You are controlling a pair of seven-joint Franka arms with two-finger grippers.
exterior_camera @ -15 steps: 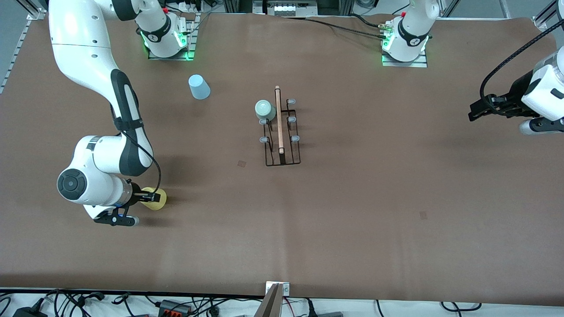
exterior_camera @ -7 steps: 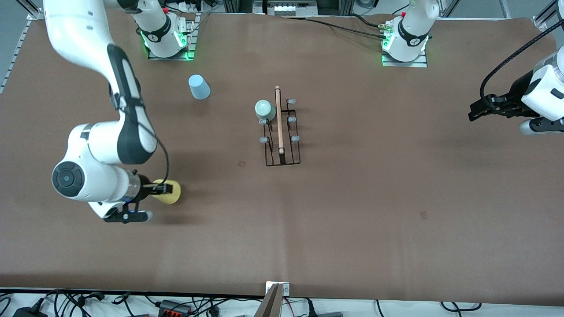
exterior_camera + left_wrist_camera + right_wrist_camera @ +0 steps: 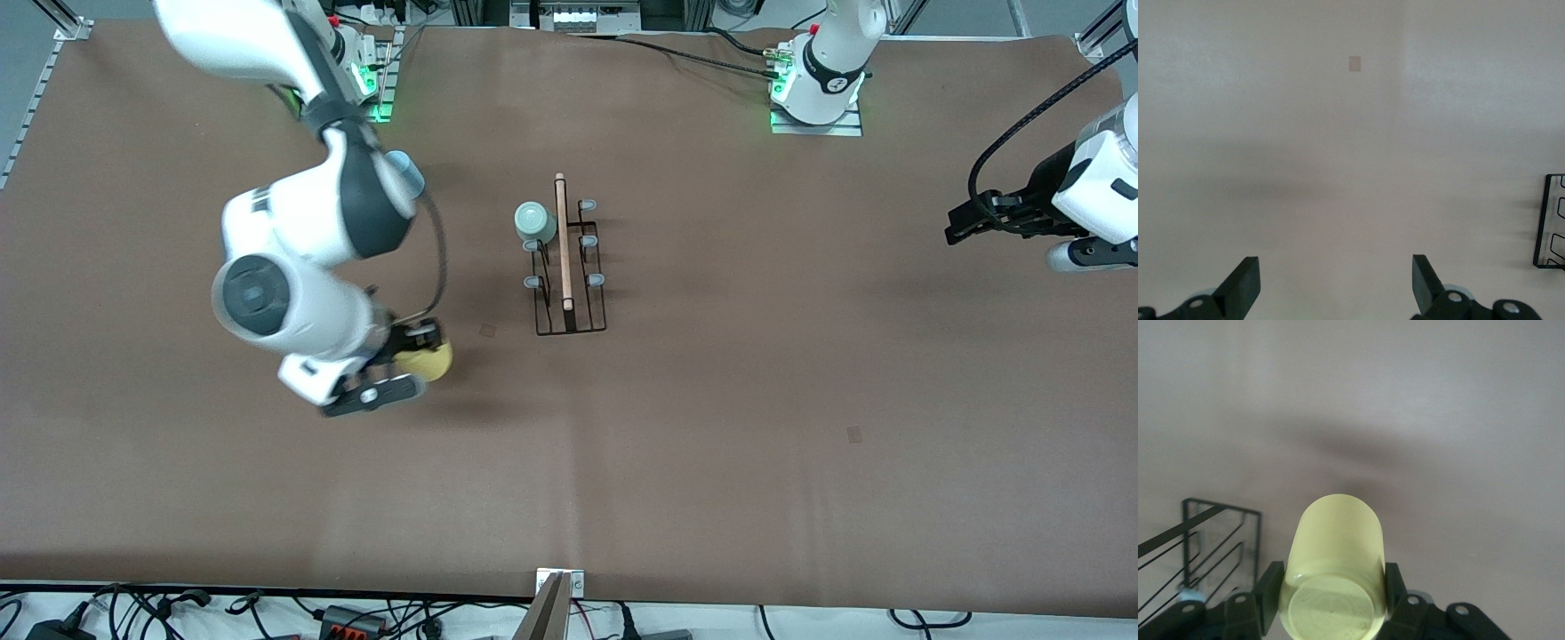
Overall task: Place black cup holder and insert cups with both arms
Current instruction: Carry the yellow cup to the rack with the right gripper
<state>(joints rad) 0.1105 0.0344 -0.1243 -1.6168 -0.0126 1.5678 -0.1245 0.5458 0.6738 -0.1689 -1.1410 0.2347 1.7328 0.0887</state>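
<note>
A: Does any writing show on the cups, the rack or the counter (image 3: 711,444)?

B: None that can be read. The arm bases (image 3: 816,84) each carry a small round emblem on a dark band (too small to make out as letters), and the counter bears only two small blank squares (image 3: 488,331).

A: So no labels or numbers?

B: None legible.

Right gripper (image 3: 418,348) clamped yellow cup (image 3: 428,360) above bench (image 3: 711,444), toward right arm's end from black cup holder (image 3: 569,267). Mint cup (image 3: 533,220) sat on holder peg. Blue cup (image 3: 404,169) mostly hidden by right arm. Left gripper (image 3: 965,222) hung idle over left arm's end, fingers apart.
</note>
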